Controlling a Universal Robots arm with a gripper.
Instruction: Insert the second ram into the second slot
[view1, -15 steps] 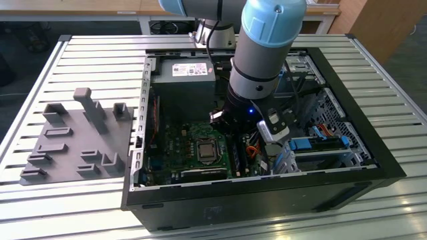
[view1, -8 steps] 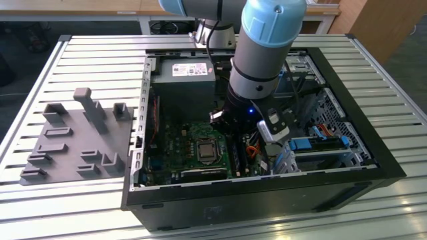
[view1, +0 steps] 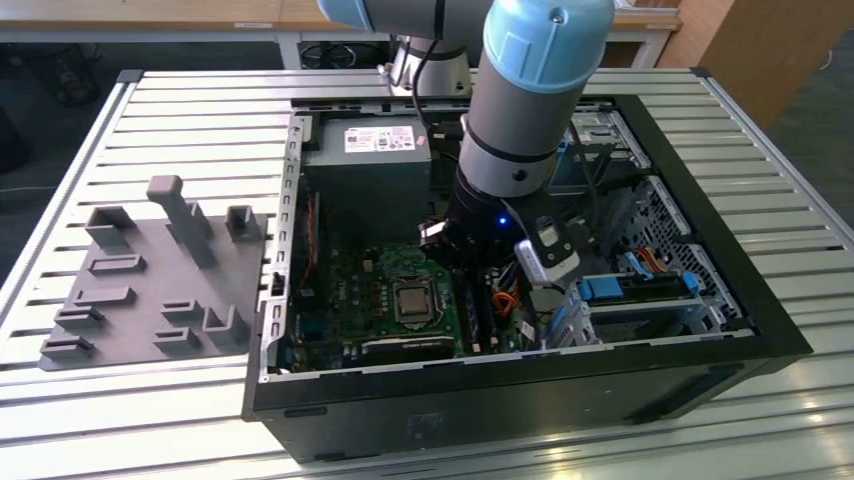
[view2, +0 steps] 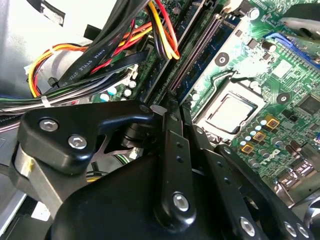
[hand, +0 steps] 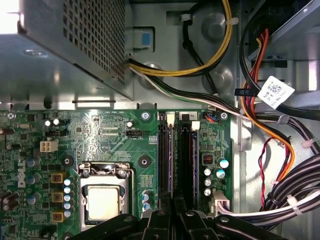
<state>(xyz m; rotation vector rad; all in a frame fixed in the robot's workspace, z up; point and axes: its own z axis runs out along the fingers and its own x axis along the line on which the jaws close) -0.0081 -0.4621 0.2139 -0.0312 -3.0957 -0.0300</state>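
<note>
The claw (view2: 172, 107), fingers together, hovers over the motherboard's (hand: 110, 135) memory slots (hand: 177, 155).

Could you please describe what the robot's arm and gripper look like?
The arm is a grey tube with light-blue joint caps, a black wrist with a small blue light and a black cable along it. The gripper is black, with bolted linkage plates and silver screws.

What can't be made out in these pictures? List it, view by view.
- First wrist view: one end of the memory slots disappears under the gripper.
- Exterior view: the arm hides the far end of those slots.
- Second wrist view: the cables cover part of the board, and the gripper's body blocks the slots' near end. It is unclear whether a stick sits fully in each slot.
</note>
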